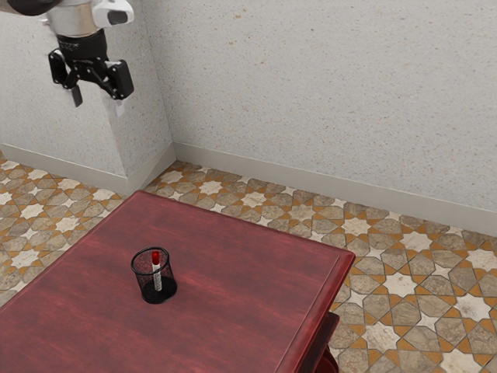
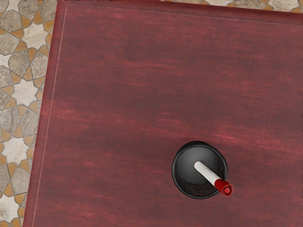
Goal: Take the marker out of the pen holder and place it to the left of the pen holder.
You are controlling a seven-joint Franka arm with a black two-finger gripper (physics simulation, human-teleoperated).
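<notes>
The gripper [image 1: 98,101] is wide open, its two fingers [image 1: 76,96] well apart and nothing held between them. It hangs high above the level of the holder [image 2: 182,156] and well apart from it, up toward the exterior view's left. The marker [image 2: 206,173] is inside the holder, standing on its end with a slight tilt, its white body within and its red end up at the height of the holder's rim. Whether it touches that rim, the pictures do not settle. The holder, a round black mesh cup, stands upright on the dark red bench [image 1: 233,268], with bare wood all around it. Farther from the holder, past the bench's edges, lie the patterned floor [image 1: 419,311] and a speckled pale wall [image 1: 326,101].
</notes>
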